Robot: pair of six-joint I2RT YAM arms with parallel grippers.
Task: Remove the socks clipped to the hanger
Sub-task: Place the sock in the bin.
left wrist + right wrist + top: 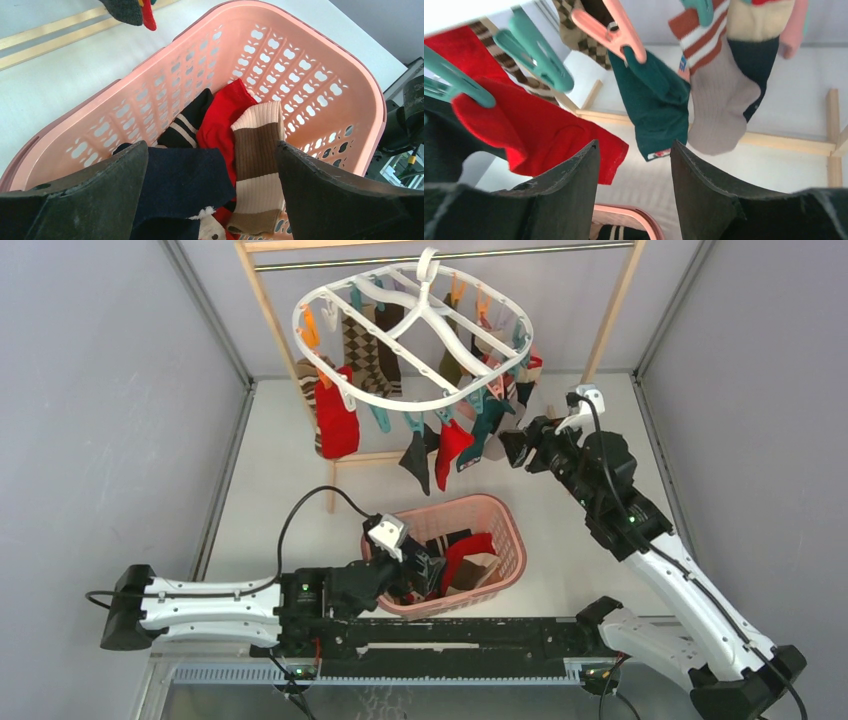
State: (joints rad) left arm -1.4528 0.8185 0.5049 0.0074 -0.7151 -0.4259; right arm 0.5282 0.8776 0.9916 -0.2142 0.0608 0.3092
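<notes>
The hanger [400, 403] is a white oval frame with crossbars; its hook sits on the metal bar of a wooden rail [265, 315] at the far side of the table [270, 470]. Many socks [337, 420] hang from its small orange and teal clips: red, black, dark teal, and brown ones with a diamond pattern. The right wrist view shows what the top view cannot. A dark teal sock [654, 110] is held by a pink clip [609, 30], a red sock [539, 135] by a teal clip [536, 50], and a beige sock with orange stripes [719, 115] hangs just beside them. The right gripper [634, 147] is raised near the right end of the frame. Its jaws are partly apart and hold nothing, and the toe of the teal sock hangs just beyond the gap. The left gripper [211, 147] hangs over a pink lattice basket [280, 65] in front of the rail, with jaws fully apart and empty. Only the left wrist view shows the basket's contents clearly: a red sock [220, 120], a brown and cream striped one [257, 165], a navy one [180, 180] and a black one with pale stripes [185, 125].
</notes>
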